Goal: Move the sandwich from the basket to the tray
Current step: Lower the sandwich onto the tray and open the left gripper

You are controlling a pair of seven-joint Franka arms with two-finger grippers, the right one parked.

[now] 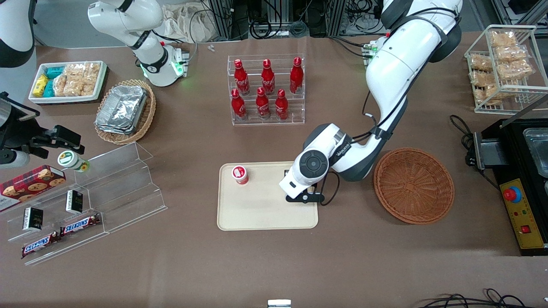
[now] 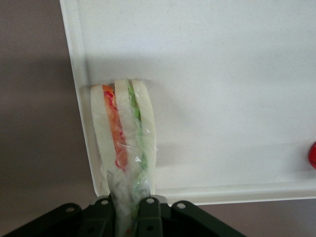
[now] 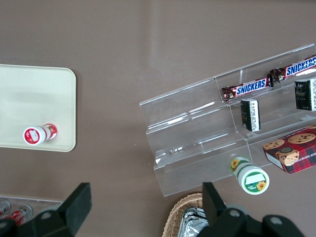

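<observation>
Sandwich (image 2: pixel 123 143) pinched in the end effector (image 2: pixel 129 210) over the tray's (image 1: pixel 261 214) corner.

From the front, the white arm bends down low from the working arm's end of the desk (image 1: pixel 274 265), its wrist over the edge of the smooth cream tray nearest the basket (image 1: pixel 413 185). The basket, round, woven, reddish-brown, sits just beside the tray. A small red-and-white bottle (image 1: pixel 240 174) stands on the tray toward the parked arm's end. At the wrist camera, the black fingers (image 2: pixel 148 210) are clamped on the crinkly clear wrap of the wedge: pale bread with orange, red and green layers, its tip over the tray's low rounded rim. The parked wrist camera shows the tray's rounded corner and the bottle, and clear stepped shelves (image 3: pixel 207 143) of snack bars.
</observation>
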